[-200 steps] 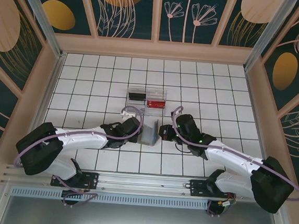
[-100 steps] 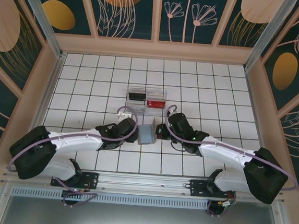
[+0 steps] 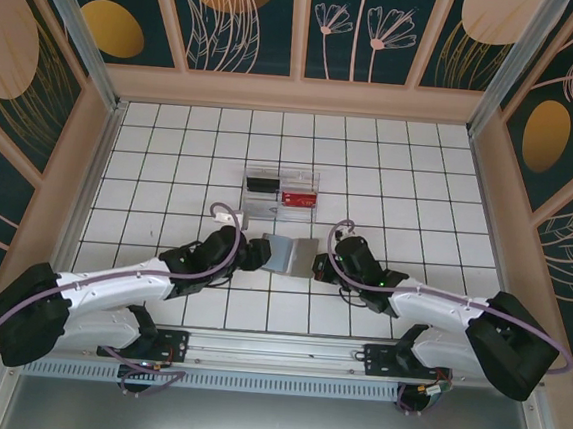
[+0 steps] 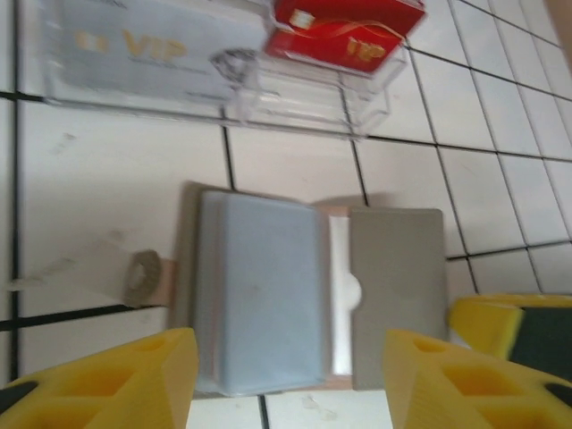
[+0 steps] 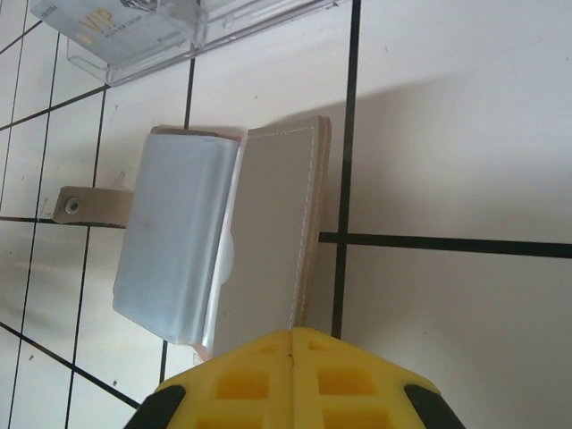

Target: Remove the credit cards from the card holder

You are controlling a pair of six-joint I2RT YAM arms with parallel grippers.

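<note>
Where the white tiled counter (image 3: 419, 186) runs nearest the arms, the flat grey folding card holder of two rectangular panels (image 3: 288, 255) lies opened out, between the two hands and just in front of the clear plastic tray (image 3: 267, 202).

The left hand (image 3: 256, 255) sits at the holder's left edge. From its wrist camera the left hand (image 4: 286, 349) is spread wide, its yellow fingertips (image 4: 107, 380) apart on either side of the card holder (image 4: 398, 295) and touching nothing.

The left panel carries a pale bluish rounded pocket (image 4: 259, 295), and a small tan side tab (image 4: 143, 277) sticks out from it onto the tile. A white strip (image 4: 340, 268) shows at the fold beside a half-round notch; whether it is a card cannot be told.

The right hand (image 3: 317, 265) is at the holder's right edge. In its own view the right hand (image 5: 290, 344) has its yellow fingers pressed together on the near edge of the plain grey panel, which is tilted up off the counter and casts a shadow to the right.

In the tray rest a red card (image 4: 349, 31) and a grey card lettered VIP (image 4: 152, 49), side by side and apart from the holder.
</note>
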